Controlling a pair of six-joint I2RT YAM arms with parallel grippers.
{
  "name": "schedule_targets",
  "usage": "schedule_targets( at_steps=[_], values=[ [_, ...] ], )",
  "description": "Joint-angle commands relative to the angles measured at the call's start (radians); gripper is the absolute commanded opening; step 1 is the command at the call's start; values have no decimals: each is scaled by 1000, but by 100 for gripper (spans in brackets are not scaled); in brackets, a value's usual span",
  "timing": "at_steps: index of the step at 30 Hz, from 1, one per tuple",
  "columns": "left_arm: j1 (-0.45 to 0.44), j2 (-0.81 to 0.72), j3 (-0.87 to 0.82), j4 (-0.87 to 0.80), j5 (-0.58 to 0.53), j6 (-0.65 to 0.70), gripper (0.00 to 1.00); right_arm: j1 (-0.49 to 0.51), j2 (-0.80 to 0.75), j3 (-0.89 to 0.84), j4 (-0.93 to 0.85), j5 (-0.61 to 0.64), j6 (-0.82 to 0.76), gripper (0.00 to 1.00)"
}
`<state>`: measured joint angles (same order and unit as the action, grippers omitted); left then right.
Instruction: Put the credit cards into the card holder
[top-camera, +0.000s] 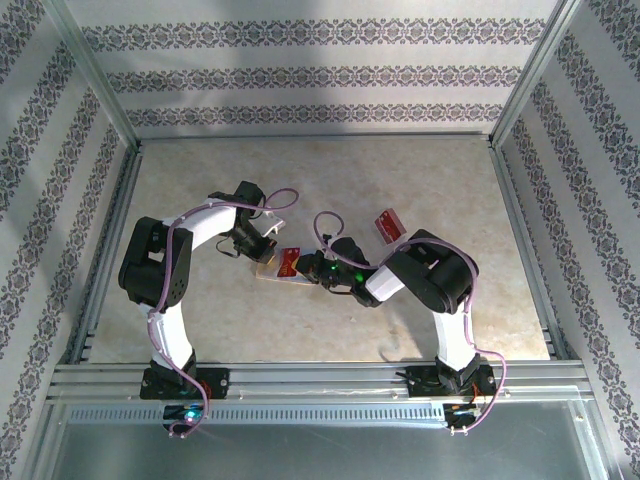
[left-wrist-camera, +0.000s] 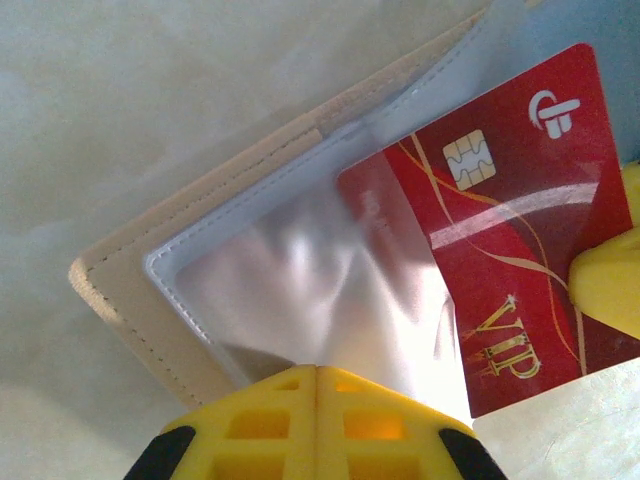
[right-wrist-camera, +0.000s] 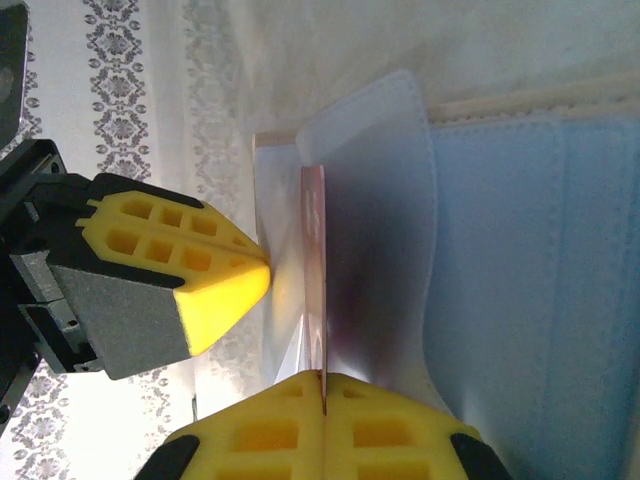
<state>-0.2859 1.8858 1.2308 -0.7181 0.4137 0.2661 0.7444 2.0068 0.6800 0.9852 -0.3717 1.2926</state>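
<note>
The tan card holder (top-camera: 268, 272) lies open mid-table, its clear sleeves (left-wrist-camera: 300, 270) facing up. My left gripper (left-wrist-camera: 317, 370) is shut, its yellow tips resting on a sleeve's near edge; whether it pinches the sleeve I cannot tell. My right gripper (right-wrist-camera: 323, 380) is shut on a red credit card (left-wrist-camera: 520, 230) marked VIP. The card's far corner sits under the clear sleeve. The right wrist view has this card (right-wrist-camera: 314, 260) edge-on beside the left gripper's fingertip (right-wrist-camera: 235, 285). A second credit card (top-camera: 388, 225) lies flat to the right, behind the right arm.
Patterned walls and metal rails (top-camera: 520, 200) enclose the beige table (top-camera: 330, 180). Both arms lean in toward the middle, their grippers (top-camera: 266, 248) (top-camera: 310, 266) close together over the card holder.
</note>
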Motion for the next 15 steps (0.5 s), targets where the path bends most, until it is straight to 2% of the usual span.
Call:
schedule_targets(
  at_steps=[1, 7, 15],
  values=[
    [11, 8, 11, -30, -8, 3, 0, 20, 33, -13, 19, 81, 21, 0],
    [15, -42, 32, -66, -26, -5, 0, 44, 44, -25, 54, 126, 49, 0],
    [67, -133, -37, -49, -69, -17, 3, 61, 40, -33, 53, 146, 54, 0]
  ],
)
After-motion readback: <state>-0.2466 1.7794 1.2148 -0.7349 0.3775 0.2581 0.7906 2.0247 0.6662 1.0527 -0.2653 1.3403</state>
